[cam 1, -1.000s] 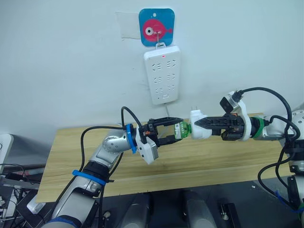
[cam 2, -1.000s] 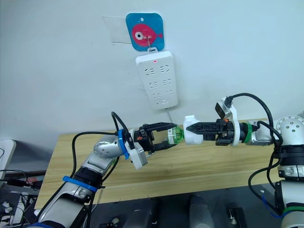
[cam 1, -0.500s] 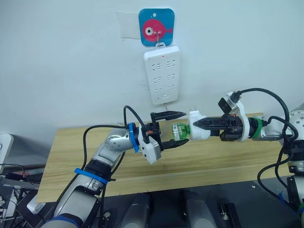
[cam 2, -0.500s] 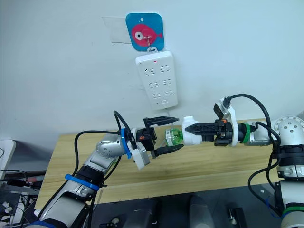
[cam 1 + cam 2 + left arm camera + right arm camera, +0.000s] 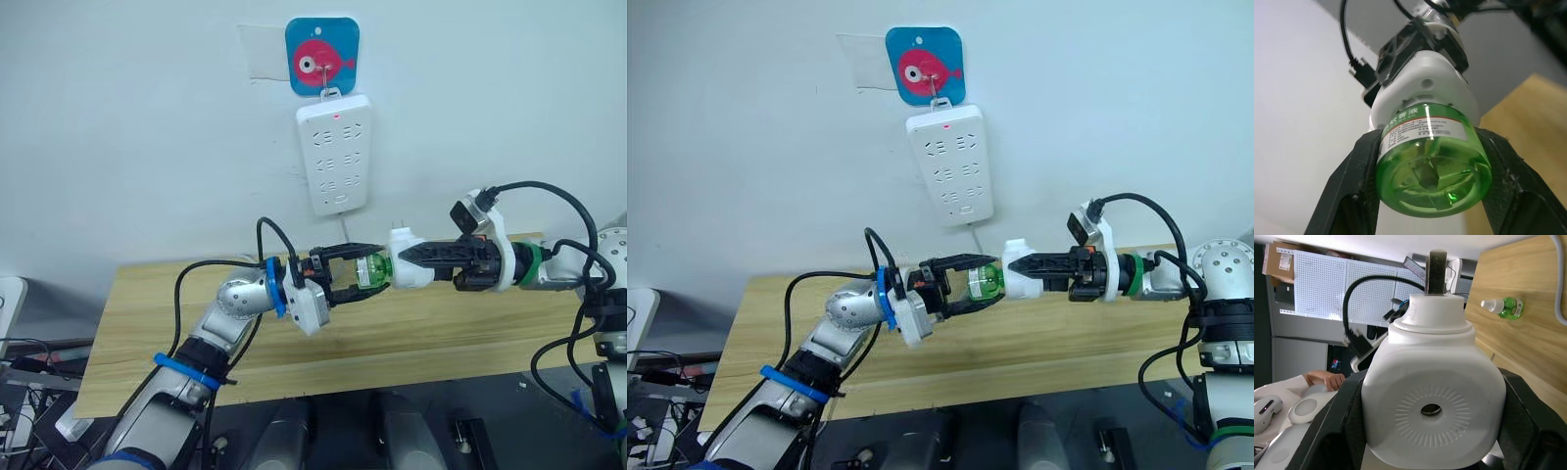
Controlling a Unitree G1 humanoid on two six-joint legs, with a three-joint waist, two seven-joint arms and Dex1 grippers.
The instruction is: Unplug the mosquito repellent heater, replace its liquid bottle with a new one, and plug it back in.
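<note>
The white mosquito repellent heater (image 5: 409, 275) hangs in the air above the wooden table (image 5: 441, 328), unplugged, with its metal prongs pointing toward the wall. My right gripper (image 5: 403, 264) is shut on its sides; its black fingers (image 5: 1528, 406) flank the vented face (image 5: 1432, 409). A green liquid bottle (image 5: 1432, 166) sticks out of the heater's end toward my left arm. My left gripper (image 5: 372, 267) is shut on that bottle, with a finger (image 5: 1359, 191) pressed to each side. The white power strip (image 5: 335, 152) hangs on the wall above, all sockets free.
A second small green bottle with a white cap (image 5: 1502, 307) stands on the table. A fish-printed hook plate (image 5: 322, 56) holds the strip. A person's hand (image 5: 1322, 378) rests at a desk in the background of the right wrist view. Cables loop from both wrists.
My left gripper, shut on the bottle a second ago, opened wide half a second ago and has closed on the bottle again. The right gripper and heater have stayed in place.
</note>
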